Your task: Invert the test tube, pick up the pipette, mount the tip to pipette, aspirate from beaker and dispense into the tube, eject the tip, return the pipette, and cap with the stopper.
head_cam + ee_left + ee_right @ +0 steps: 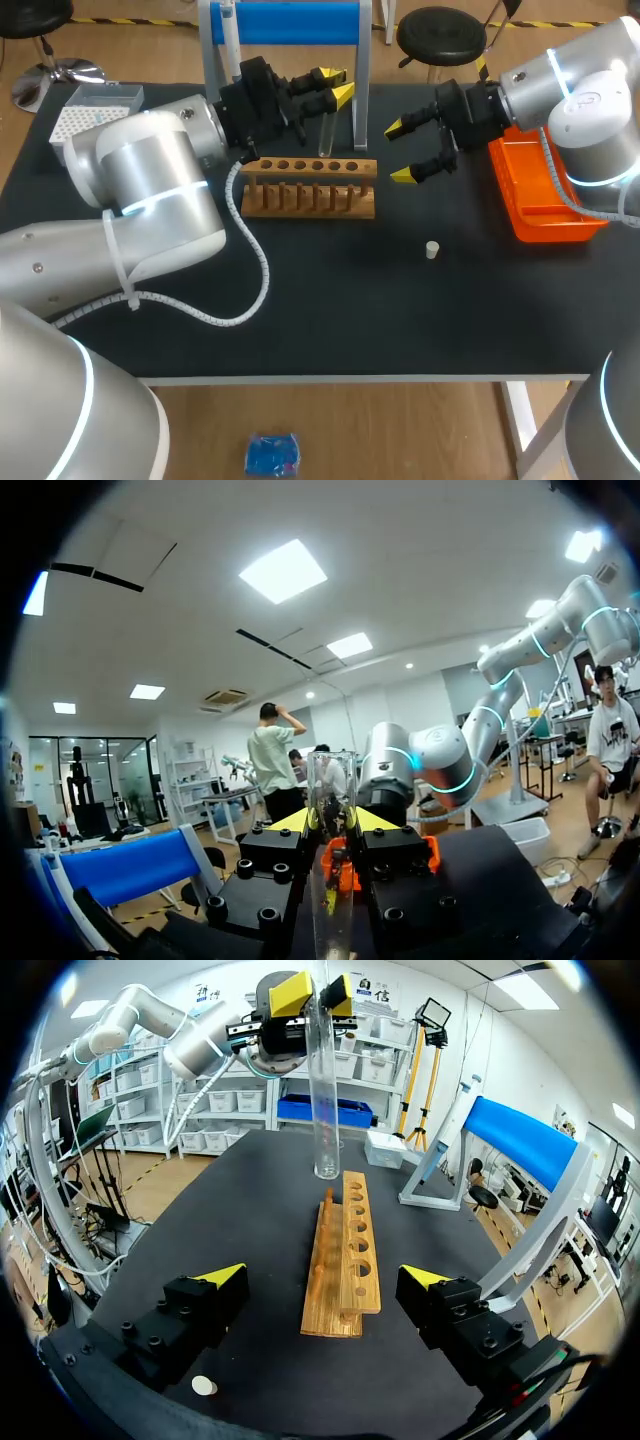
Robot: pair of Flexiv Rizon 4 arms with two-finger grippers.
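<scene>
Our left gripper (pixel 336 86) clamps the test tube (pixel 325 130) upright above the rack (pixel 310 187); right gripper (pixel 403 150) wide, empty. Risk: if we lower off-centre, tube catches a hole rim and slips or cracks.

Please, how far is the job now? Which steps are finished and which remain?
Only picking up the test tube looks finished so far. In hand: the left gripper is shut on the test tube, held upright over the wooden rack; which end is up I cannot tell. The right gripper is open and empty. Left: all pipette steps, as neither gripper holds one, and capping: the stopper lies loose on the table.
</scene>
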